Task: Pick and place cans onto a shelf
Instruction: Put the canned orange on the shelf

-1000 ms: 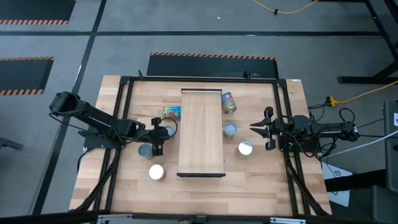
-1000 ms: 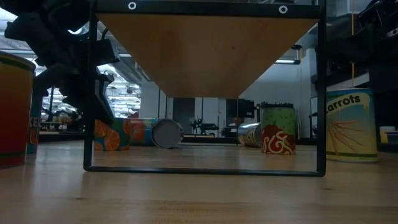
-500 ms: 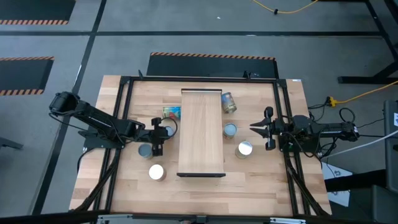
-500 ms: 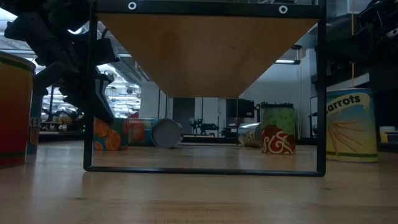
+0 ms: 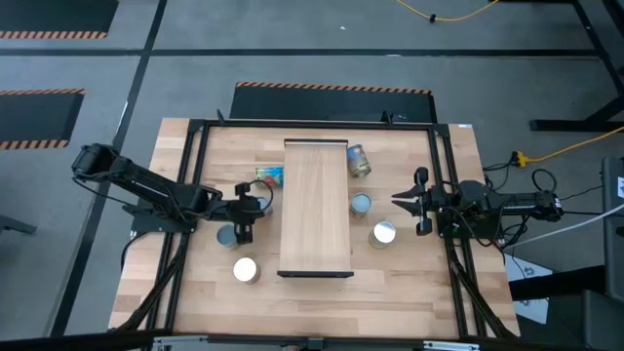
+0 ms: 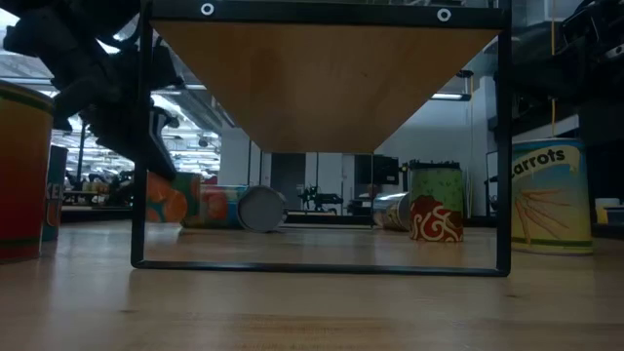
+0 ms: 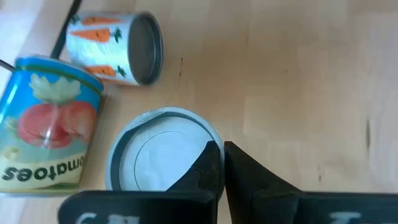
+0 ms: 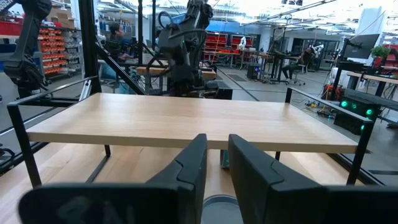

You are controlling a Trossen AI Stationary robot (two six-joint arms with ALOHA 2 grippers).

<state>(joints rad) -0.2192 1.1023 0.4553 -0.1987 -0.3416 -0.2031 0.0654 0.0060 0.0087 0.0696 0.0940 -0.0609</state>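
The shelf (image 5: 315, 208) stands in the middle of the table on a dark frame. My left gripper (image 5: 253, 208) is shut, left of the shelf, with its tips over the rim of an upright white-topped can (image 7: 155, 158). It holds the can by the rim. A blue tomato can (image 7: 50, 134) and a carrot can (image 7: 118, 46) lie on their sides beside it. My right gripper (image 5: 398, 201) waits right of the shelf, its fingers nearly together and empty, near two upright cans (image 5: 361, 204) (image 5: 383, 233).
More upright cans stand left of the shelf, one grey-topped (image 5: 229, 235) and one white-topped (image 5: 245, 270). One can (image 5: 359, 161) lies on its side at the shelf's far right. The shelf's dark frame legs (image 6: 141, 146) stand close to my left gripper (image 6: 151, 156).
My left gripper has risen a little, now shut. In the low view the orange can rises with it, held by the rim. The other cans have not moved.
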